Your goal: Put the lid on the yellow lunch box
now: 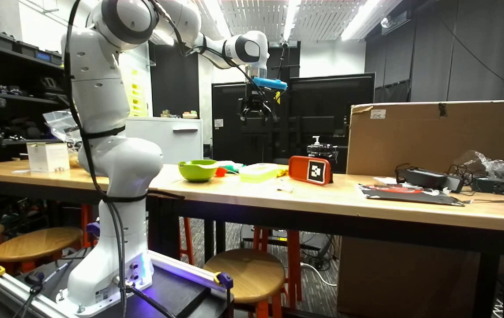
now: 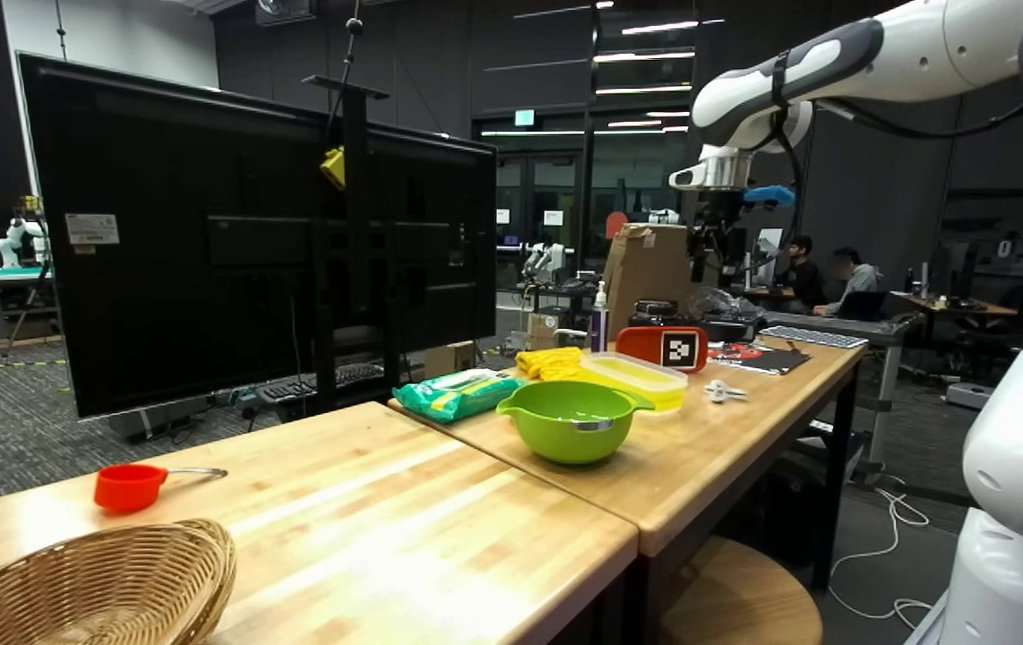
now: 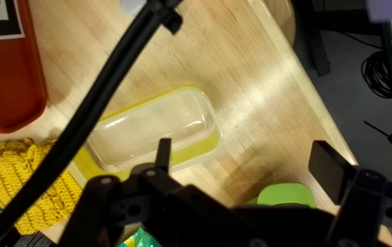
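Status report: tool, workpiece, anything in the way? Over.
Tool open, empty. Orange-red rectangular plastic lid standing on edge, apart from translucent yellow rectangular plastic lunch box. Crumpled yellow knitted cloth beside box may obstruct.

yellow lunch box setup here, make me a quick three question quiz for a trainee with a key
1. Multiple choice: which thing carries the black-and-white square marker? A: wicker basket. B: orange-red lid. C: red measuring cup.
2. True or false: the orange-red lid is apart from the yellow lunch box.
3. Fill the gap: the gripper holds nothing, and its jaws stand ____.

Key: 1 B; 2 true; 3 open.
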You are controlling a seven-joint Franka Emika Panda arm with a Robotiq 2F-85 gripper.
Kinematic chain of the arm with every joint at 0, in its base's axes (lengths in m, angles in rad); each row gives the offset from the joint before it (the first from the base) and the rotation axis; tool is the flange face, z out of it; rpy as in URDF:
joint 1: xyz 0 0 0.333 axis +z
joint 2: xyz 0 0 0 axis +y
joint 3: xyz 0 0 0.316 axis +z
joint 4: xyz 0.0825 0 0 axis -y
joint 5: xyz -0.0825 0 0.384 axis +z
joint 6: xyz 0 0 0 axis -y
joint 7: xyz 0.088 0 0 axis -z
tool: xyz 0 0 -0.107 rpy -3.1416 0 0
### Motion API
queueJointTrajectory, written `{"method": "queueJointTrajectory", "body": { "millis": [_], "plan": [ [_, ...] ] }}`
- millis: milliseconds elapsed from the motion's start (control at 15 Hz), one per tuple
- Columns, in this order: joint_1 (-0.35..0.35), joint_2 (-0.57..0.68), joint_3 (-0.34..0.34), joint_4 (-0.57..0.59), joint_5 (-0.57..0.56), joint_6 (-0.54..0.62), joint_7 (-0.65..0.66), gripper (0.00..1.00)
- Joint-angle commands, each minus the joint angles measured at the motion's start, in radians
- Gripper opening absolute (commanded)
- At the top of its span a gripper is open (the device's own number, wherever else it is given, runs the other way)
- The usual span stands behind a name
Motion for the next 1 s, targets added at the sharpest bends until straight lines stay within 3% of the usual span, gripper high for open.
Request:
{"method": "queueJointTrajectory", "body": {
  "millis": [0,467,933],
  "plan": [
    [-0.051,0.026,0.034,0.031,0.015,-0.013,-0.029,1.0],
    [-0.059,0.061,0.036,0.064,0.024,-0.02,-0.046,1.0],
    [-0.097,0.233,0.033,0.171,0.124,0.042,-0.185,1.0]
  ]
}}
